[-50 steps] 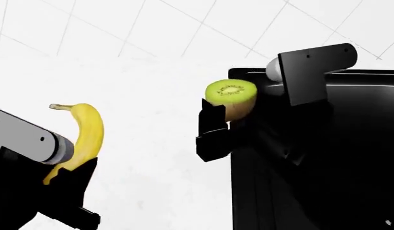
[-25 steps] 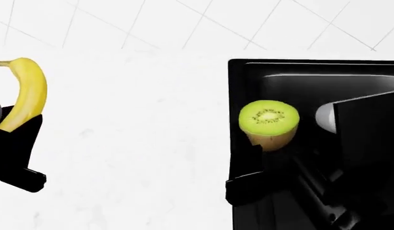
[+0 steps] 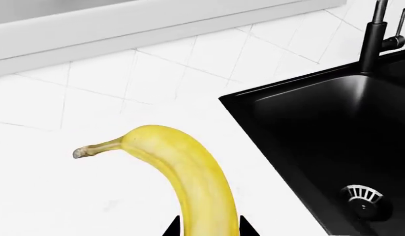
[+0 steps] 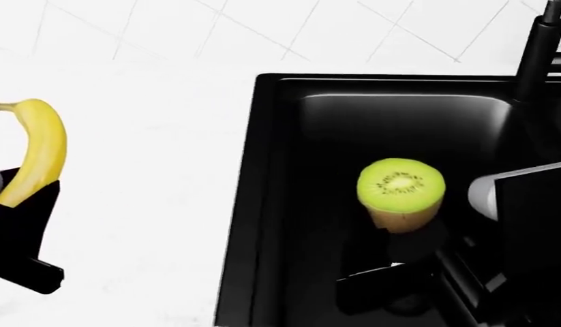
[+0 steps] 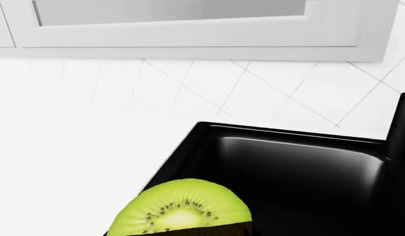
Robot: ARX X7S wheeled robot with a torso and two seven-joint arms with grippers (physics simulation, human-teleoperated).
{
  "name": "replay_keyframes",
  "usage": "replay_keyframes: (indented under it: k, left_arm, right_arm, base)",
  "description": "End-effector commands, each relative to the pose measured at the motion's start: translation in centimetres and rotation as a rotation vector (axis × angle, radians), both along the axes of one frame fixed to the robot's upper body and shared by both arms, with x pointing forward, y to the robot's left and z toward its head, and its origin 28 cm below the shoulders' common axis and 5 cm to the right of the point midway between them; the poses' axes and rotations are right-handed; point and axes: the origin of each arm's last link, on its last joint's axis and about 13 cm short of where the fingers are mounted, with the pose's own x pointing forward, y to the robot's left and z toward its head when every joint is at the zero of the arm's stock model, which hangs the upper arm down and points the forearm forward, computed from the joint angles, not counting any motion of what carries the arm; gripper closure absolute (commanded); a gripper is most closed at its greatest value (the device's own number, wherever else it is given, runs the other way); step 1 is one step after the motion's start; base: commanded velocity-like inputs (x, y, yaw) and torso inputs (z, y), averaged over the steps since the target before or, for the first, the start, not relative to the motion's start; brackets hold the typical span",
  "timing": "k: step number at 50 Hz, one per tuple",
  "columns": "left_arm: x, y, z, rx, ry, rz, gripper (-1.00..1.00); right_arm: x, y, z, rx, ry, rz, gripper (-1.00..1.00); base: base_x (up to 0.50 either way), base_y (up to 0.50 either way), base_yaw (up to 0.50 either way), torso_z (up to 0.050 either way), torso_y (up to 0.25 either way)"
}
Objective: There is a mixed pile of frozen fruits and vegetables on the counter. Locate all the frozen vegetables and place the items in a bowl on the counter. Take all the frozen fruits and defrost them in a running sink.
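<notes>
Left claw [image 4: 12, 204] is clamped on the banana [image 4: 37, 153], raised above the white surface [image 4: 153, 170]. Right claw [image 4: 389, 262] is clamped on the kiwi [image 4: 400, 193], cut face up, over the black sink [image 4: 290, 136].

Halved kiwi [image 4: 400, 193] in right jaws above black sink [image 4: 290, 204]; banana [image 4: 35, 153] in left jaws over white counter [image 4: 144, 170].
</notes>
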Motion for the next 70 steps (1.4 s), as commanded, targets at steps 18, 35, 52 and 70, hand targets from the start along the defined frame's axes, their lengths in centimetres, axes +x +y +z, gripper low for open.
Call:
replay_keyframes:
  k: [18,35,52,70]
  left_arm:
    - [0.4,-0.1,-0.2,-0.048,-0.021,0.005,1.0]
    - [0.3,0.0,0.0,-0.052,-0.026,0.001,1.0]
    - [-0.2,-0.1,0.1,-0.053,-0.039,-0.016,1.0]
    - [-0.1,0.1,-0.3,-0.06,-0.036,-0.014,1.0]
  right_arm:
    - [0.5,0.5,-0.4,-0.028,-0.009,0.04,1.0]
    - [5.4,3.6,-1.7,-0.056,0.197,0.113,1.0]
    - [16.4,8.0,-6.9,-0.011,0.466,0.153,1.0]
    - [17.2,9.8,-13.1,-0.054,0.644,0.191,1.0]
  base:
    - [0.14,-0.5,0.0,0.0,0.0]
    - [0.1,-0.14,0.0,0.0,0.0]
    - [0.0,0.0,0.0,0.0,0.0]
    - [0.0,0.0,0.0,0.0,0.001]
